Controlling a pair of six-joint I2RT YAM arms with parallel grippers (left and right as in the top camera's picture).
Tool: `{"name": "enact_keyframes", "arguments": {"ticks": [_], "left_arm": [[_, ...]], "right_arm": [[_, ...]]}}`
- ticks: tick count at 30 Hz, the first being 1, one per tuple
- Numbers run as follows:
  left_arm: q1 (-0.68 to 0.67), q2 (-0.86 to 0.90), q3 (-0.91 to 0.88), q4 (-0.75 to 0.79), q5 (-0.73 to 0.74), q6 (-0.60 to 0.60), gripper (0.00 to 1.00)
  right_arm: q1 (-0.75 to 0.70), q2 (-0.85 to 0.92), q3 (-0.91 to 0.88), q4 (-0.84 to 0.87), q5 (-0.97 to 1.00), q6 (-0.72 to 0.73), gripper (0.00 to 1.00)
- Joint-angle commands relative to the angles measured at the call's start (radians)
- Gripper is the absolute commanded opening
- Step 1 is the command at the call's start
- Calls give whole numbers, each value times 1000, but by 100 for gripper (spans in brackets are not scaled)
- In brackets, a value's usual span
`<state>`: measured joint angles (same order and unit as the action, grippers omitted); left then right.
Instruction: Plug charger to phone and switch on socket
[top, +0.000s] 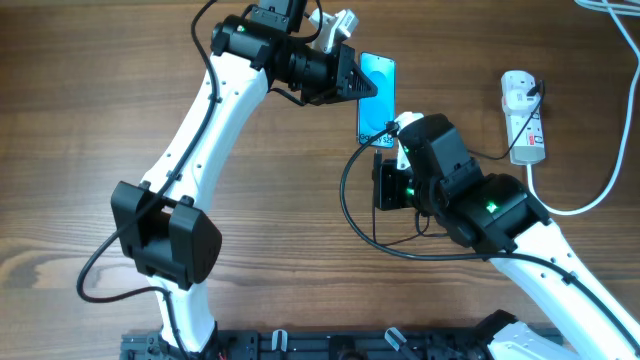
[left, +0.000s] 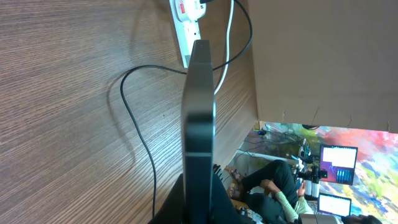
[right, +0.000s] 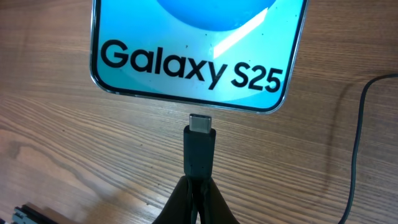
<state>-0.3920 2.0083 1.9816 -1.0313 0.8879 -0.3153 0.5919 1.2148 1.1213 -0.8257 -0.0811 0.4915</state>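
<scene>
At upper centre of wood surface (top: 90, 90): phone (top: 378, 80), screen up, "Galaxy S25" text at near end, left pincer (left: 198, 202) pinching it. Well apart near right edge, socket (top: 525, 118). Below phone, right pincer (right: 198, 196) clamped on charger (right: 199, 146); metal tip just short of phone's bottom edge, not touching; black cable loops away across surface.

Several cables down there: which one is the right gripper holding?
The thin black charger, its metal tip just short of the phone edge. The thick white cord lies apart, running from the socket.
</scene>
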Motion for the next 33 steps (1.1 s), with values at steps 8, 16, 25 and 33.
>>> {"name": "enact_keyframes", "arguments": {"ticks": [8, 16, 25, 33], "left_arm": [[-5, -24, 19, 10, 38, 25, 4], [-5, -24, 19, 16, 16, 77, 4], [-5, -24, 19, 49, 47, 76, 4], [-5, -24, 19, 79, 115, 77, 4]], "right_arm": [[-4, 58, 26, -28, -9, -21, 5], [-4, 57, 64, -86, -58, 9, 5], [-4, 57, 115, -121, -30, 10, 5], [-43, 58, 115, -122, -35, 62, 5]]}}
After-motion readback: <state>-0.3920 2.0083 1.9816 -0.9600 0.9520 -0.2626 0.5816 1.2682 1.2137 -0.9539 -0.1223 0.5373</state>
